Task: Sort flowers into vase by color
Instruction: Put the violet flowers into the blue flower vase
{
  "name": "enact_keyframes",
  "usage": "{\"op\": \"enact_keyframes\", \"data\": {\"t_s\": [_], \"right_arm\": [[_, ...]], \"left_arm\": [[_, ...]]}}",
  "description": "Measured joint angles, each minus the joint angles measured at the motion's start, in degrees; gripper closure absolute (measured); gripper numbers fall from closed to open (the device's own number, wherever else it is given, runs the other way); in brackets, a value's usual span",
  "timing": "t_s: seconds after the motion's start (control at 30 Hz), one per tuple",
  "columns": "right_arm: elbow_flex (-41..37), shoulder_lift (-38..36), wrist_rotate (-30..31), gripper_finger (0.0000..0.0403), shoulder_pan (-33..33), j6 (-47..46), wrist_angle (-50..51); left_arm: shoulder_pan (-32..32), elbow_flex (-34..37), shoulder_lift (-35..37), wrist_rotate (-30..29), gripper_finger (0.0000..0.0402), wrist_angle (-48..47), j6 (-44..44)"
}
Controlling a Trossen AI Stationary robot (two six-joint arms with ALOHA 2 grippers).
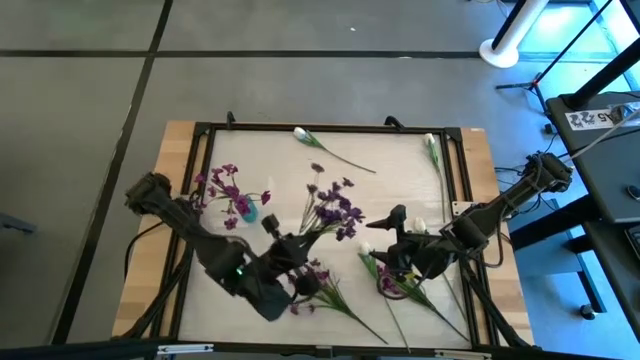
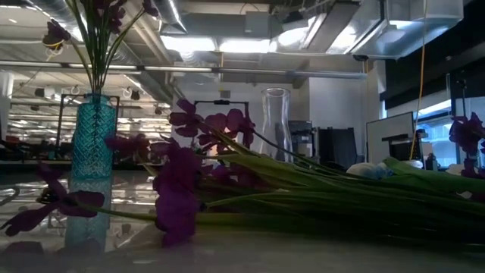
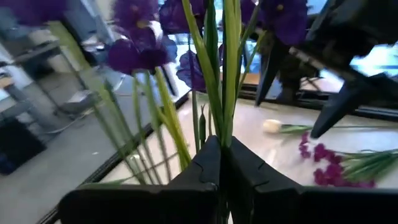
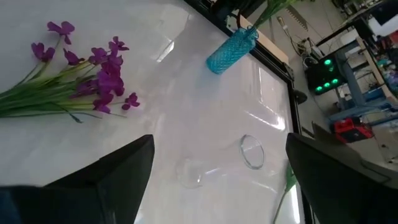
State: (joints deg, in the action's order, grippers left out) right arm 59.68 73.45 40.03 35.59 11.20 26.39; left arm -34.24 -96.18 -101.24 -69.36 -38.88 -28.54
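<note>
Left gripper (image 3: 221, 163) is clenched on the purple flower stems (image 3: 214, 74) — lift straight up, keep the blossoms clear, then carry toward the blue vase (image 1: 247, 209).

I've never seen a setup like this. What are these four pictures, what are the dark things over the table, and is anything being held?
The dark things are two robot arms, each ending in a two-finger gripper. One picture looks straight down on the table, one looks level across it, and two come from cameras on the arms' wrists. On the table lie purple flowers and white flowers. A blue vase already holds purple stems, and a clear vase stands empty. The left gripper is shut on the green stems of a purple bunch. The right gripper is open and holds nothing, hovering above the table near more flowers.
</note>
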Motion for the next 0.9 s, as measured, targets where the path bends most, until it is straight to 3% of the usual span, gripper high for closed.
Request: {"op": "enact_keyframes", "data": {"t_s": [0.1, 0.23, 0.3, 0.63, 0.9], "right_arm": [[-0.2, 0.0, 0.1, 0.0040, 0.0, -1.9, -0.5], [-0.7, 0.0, 0.1, 0.0040, 0.0, -4.8, -1.7], [-1.6, 0.0, 0.1, 0.0040, 0.0, -6.5, -3.1], [-5.6, 0.0, -0.4, 0.0040, 0.0, -17.0, -2.7], [-6.0, 0.0, 3.0, 0.0040, 0.0, -18.1, -3.5]], "left_arm": [[3.0, 0.0, 1.7, 9.6, 0.0399, 6.6, 7.4], [8.4, 0.0, 2.0, 30.4, 0.0399, 17.7, 20.8], [11.1, 0.0, 2.0, 37.4, 0.0399, 21.4, 26.5], [21.4, 0.6, 12.5, 46.4, 0.0398, 22.5, 41.2], [32.8, 12.9, 26.2, 48.7, 0.0398, 27.0, 43.8]]}}
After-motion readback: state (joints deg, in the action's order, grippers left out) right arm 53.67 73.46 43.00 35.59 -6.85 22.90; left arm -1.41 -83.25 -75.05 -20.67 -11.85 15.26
